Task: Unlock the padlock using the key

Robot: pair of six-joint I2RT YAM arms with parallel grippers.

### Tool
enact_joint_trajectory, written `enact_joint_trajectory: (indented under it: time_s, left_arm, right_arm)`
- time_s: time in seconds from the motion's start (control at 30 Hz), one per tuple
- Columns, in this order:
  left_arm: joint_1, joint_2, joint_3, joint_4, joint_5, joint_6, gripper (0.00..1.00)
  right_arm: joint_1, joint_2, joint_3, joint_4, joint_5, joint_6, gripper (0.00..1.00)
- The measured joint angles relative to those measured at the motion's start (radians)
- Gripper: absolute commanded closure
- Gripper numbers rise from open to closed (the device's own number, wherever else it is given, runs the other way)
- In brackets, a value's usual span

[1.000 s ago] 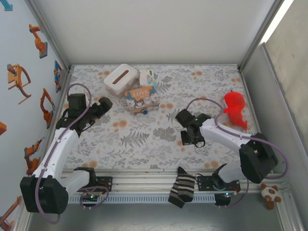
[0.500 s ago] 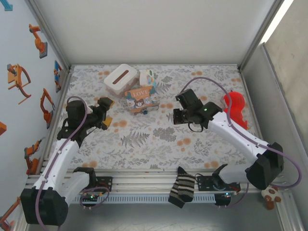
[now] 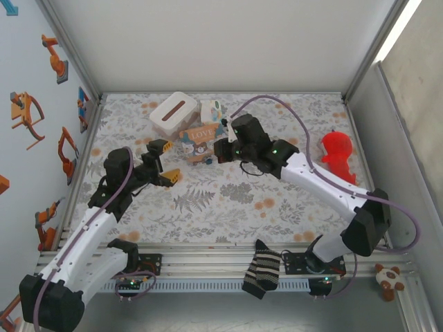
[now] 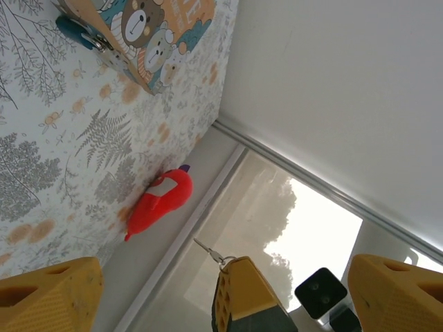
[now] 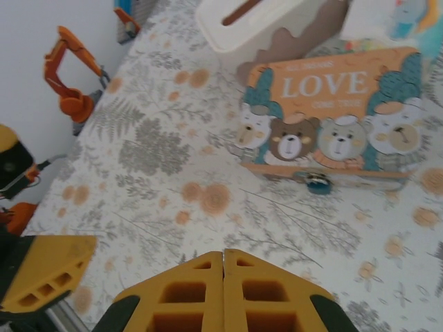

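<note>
The padlock (image 5: 318, 183) is a tiny blue-black lump hanging from the clasp on the front of the brown "LOVE" box (image 5: 332, 117); it also shows as the padlock (image 3: 206, 160) and the padlock (image 4: 76, 31). My right gripper (image 5: 223, 259) hangs just right of the box, its yellow fingers pressed together. Seen from the left wrist, a thin silver key (image 4: 208, 250) on a ring sticks out from those fingertips (image 4: 242, 290). My left gripper (image 3: 166, 161) is open to the left of the box, with nothing between its fingers (image 4: 48, 294).
A white tissue box (image 3: 174, 114) and a small white-and-teal container (image 3: 212, 109) stand behind the LOVE box. A red toy (image 3: 337, 155) lies at the right side of the mat. A striped sock (image 3: 263, 271) hangs over the front rail.
My right arm has swung left from mid-table up to the LOVE box, staying shut. My left gripper has moved right, nearer the box.
</note>
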Motion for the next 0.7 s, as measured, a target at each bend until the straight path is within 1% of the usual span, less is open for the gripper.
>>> enact_joint_trajectory:
  time_s: [0.17, 0.37, 0.7]
  left_arm:
    - [-0.056, 0.015, 0.002, 0.032, -0.031, -0.045, 0.12]
    - [-0.105, 0.069, 0.002, 0.095, -0.055, -0.09, 0.17]
    - [-0.117, 0.108, 0.002, 0.185, -0.093, -0.144, 0.31]
  right_arm:
    - [0.055, 0.06, 0.056, 0.089, -0.036, 0.02, 1.0]
    - [0.101, 0.112, 0.075, 0.147, -0.055, 0.034, 1.0]
    - [0.142, 0.123, 0.075, 0.181, -0.078, 0.061, 1.0]
